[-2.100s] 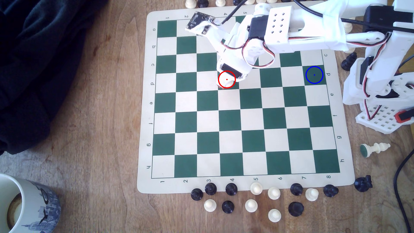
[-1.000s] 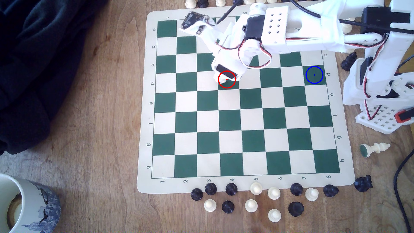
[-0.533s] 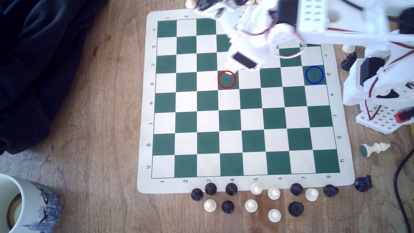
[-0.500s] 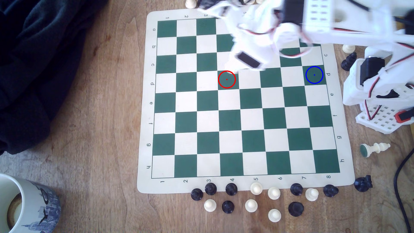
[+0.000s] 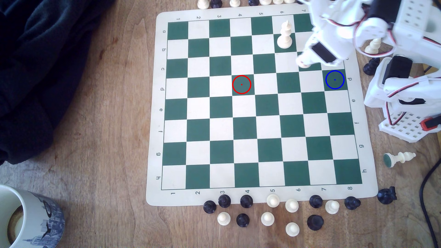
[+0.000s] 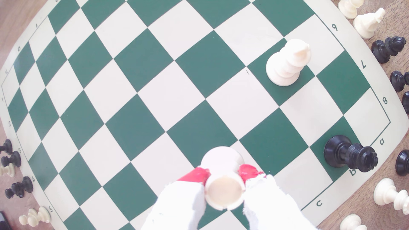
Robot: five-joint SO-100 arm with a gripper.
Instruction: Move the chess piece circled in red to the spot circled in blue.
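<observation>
A: Gripper (image 6: 224,174) status?
B: Red-tipped fingers (image 6: 195,175) pinch the rook (image 6: 224,192), held above the board (image 5: 152,167).
A: Rook position?
B: Near the blue-ringed square (image 5: 334,80), not over it.

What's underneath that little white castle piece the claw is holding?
The white castle piece hangs clamped between the gripper's red fingertips, lifted off the chessboard. Checkered squares lie below; the spot directly under its base is hidden by the piece itself.

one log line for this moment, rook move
phase: carry | gripper: shut on rook | rook: lifted off board | red-ring square: vacated | blue spot: not yet reached
</observation>
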